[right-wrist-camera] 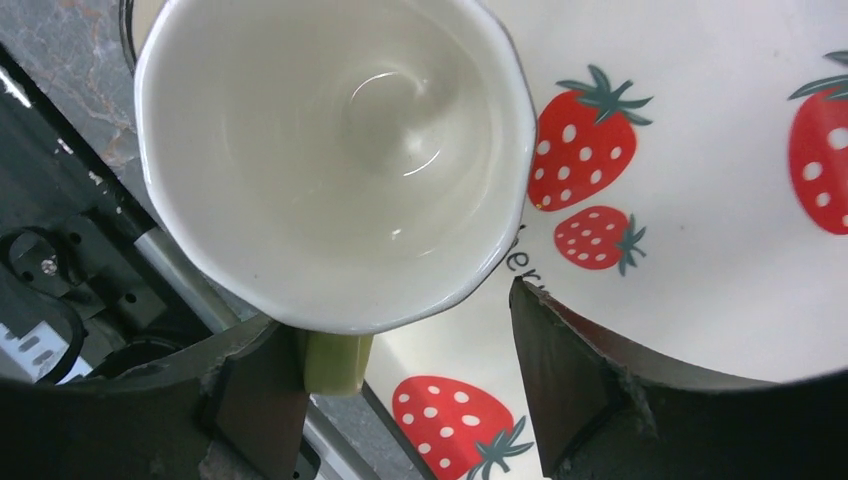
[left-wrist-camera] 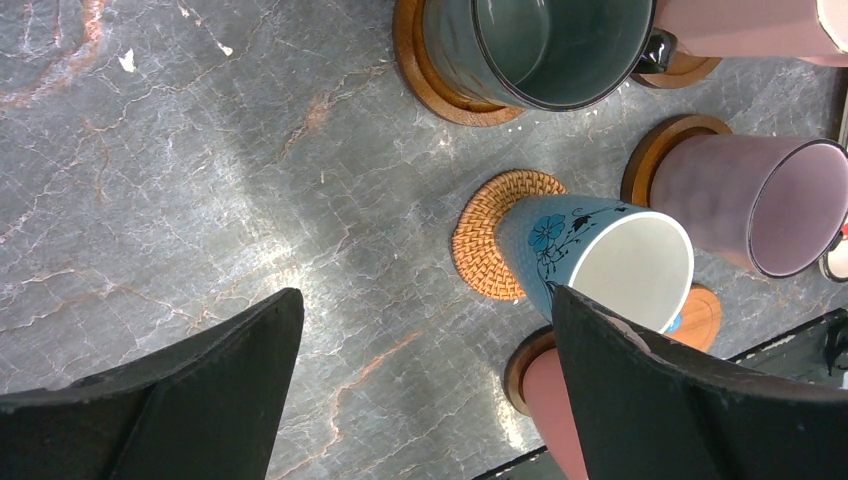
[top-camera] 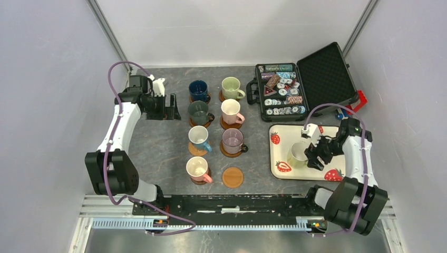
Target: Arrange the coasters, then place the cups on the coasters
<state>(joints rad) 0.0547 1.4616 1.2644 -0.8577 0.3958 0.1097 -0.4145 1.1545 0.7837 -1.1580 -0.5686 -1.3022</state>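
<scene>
This is a robotics lab test cell. Plain pale panels on metal corner posts wall in a grey stone-patterned bench. The cabled left arm and right arm are bolted to an aluminium rail at its near edge.

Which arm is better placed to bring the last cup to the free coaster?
The right: its pincer is at the yellow cup on the tray; the left pincer hangs far away, open.

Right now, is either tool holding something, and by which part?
Nothing is held. The right tool stands open astride the handle of the yellow cup on the strawberry-print tray, with a gap to one finger. The left tool is open and empty.
</scene>
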